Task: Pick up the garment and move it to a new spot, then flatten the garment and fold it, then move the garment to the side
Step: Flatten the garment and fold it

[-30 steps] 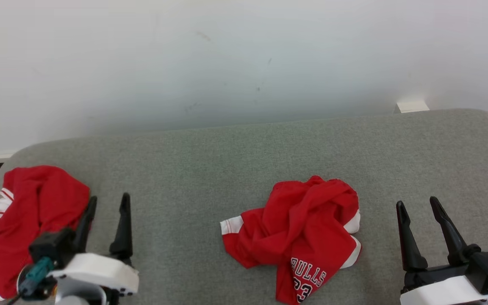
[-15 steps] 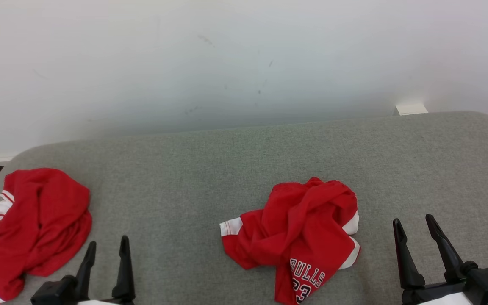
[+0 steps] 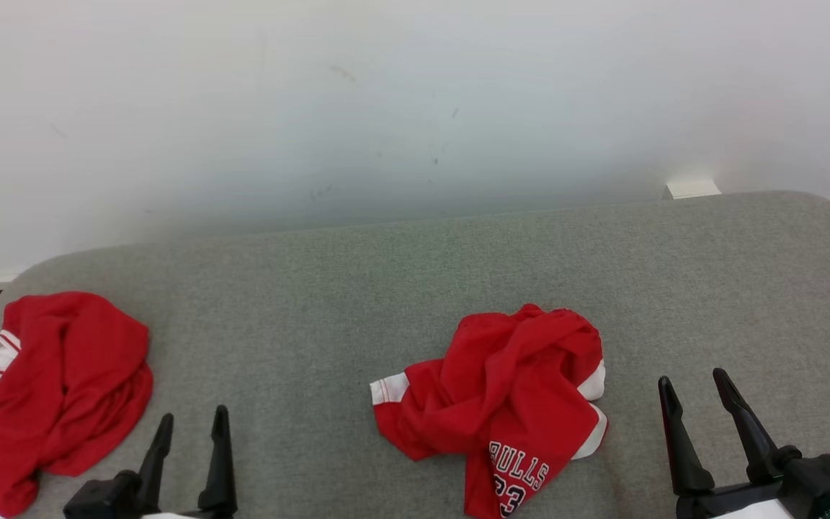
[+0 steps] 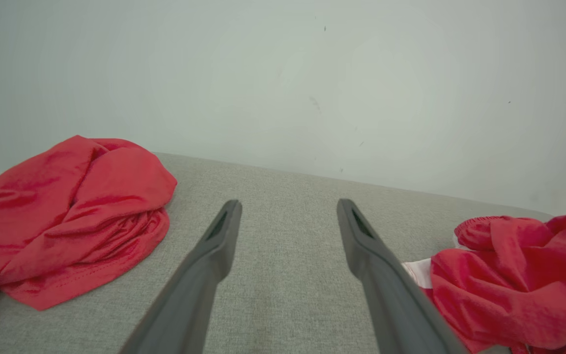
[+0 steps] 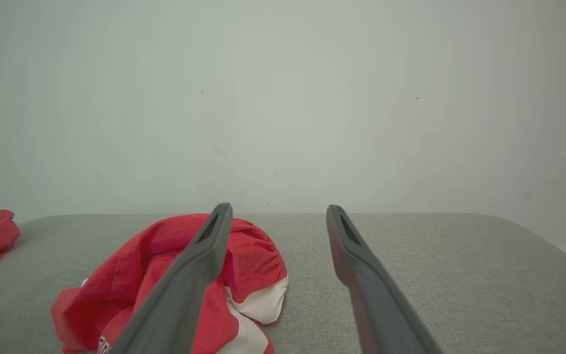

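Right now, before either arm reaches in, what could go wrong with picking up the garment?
The left fingers sit beside the red garment at the left edge, so the wrong piece might get grabbed. The Bulls jersey is bunched in layers; a pinch may catch one fold and drag it.
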Controlling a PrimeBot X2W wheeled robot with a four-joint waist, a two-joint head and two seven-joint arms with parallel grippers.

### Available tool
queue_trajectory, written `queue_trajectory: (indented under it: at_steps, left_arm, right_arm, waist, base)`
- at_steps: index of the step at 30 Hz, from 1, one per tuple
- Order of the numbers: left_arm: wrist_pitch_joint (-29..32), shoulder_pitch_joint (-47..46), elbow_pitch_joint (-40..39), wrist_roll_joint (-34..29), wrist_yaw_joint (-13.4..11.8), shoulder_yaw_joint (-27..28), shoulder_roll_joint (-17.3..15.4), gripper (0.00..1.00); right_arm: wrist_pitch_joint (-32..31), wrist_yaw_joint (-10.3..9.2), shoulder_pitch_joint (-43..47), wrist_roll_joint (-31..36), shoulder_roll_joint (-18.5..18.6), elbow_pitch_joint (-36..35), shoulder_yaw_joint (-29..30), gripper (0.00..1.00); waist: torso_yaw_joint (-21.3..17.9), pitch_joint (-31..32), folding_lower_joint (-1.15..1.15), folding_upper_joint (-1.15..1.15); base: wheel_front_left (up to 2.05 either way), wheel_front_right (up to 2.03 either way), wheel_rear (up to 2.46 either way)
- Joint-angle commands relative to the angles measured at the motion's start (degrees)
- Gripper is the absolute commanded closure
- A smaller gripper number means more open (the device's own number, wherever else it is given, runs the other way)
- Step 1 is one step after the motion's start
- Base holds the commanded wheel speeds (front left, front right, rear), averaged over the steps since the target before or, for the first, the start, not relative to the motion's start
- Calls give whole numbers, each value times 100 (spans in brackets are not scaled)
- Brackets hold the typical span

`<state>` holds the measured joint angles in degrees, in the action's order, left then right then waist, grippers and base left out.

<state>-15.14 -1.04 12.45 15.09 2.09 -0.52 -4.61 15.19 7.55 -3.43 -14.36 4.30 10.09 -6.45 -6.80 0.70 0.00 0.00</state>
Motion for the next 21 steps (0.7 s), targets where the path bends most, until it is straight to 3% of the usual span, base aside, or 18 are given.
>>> queue_trajectory:
  at_steps: [1,21]
  left_arm:
    - [-2,-44,25,-60,37,34,12,0]
    - [-2,-292,161,-290,348,-113,142,0]
  right_arm:
    - [-7,-12,-36,-58,54,26,3,0]
    - [-7,-12,-130,-91,-18,68,-8,0]
  waist:
    - [0,2,0,0]
    - [8,-148,0,0]
  base:
    - [0,0,0]
    - [0,0,0]
